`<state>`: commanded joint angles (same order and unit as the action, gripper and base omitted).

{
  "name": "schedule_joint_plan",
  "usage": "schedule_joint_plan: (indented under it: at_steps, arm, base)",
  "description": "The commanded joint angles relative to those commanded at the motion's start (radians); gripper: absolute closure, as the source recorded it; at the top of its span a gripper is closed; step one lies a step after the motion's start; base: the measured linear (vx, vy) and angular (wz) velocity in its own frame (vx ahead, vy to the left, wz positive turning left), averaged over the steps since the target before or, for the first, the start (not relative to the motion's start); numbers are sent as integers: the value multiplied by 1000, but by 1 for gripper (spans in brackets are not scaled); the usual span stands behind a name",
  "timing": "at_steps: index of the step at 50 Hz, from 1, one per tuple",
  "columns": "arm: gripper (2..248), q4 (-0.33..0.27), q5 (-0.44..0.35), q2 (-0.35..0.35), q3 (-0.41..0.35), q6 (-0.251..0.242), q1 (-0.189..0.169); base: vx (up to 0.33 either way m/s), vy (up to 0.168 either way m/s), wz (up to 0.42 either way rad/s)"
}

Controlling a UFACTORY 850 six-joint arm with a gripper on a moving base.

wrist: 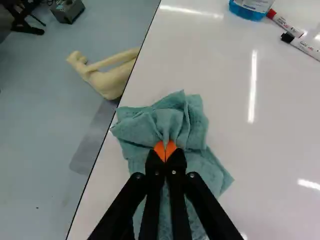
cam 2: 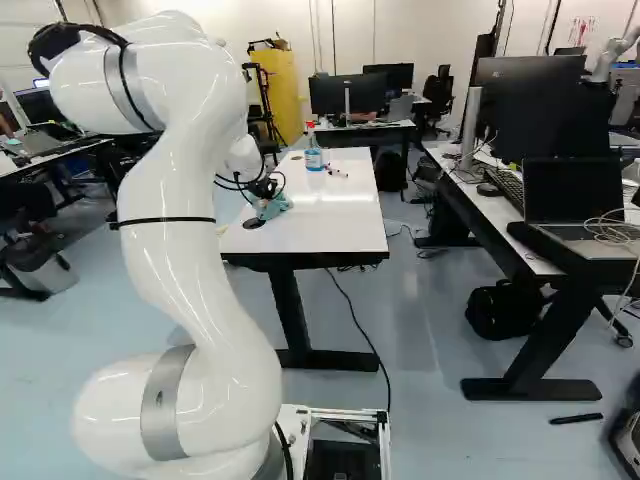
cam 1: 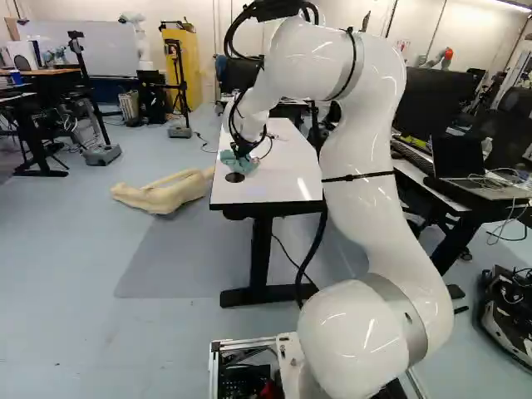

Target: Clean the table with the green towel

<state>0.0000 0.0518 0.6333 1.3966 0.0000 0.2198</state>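
Note:
In the left base view my gripper is low over the white table, near its left edge. The crumpled green towel lies beneath it on the tabletop. Seen from the wrist, the gripper is shut on a fold of the towel, which bunches up around the orange pads. The rest of the cloth spreads out under the fingers, one corner reaching the table's edge.
A spray bottle with blue liquid and markers stand and lie farther along the table. A pale limb-shaped object is on the floor beside it. A desk with a laptop stands to the right.

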Motion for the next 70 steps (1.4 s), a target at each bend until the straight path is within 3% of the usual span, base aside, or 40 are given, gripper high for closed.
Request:
schedule_joint_plan:
  at_steps: [15, 36, 70]
  arm:
    - [229, 0, 0, 61, 85, 0, -1]
    - [229, 0, 0, 93, 132, 0, 43]
    - [229, 0, 0, -22, -31, 0, 79]
  base:
    - [0, 0, 0]
    - [0, 0, 0]
    - [0, 0, 0]
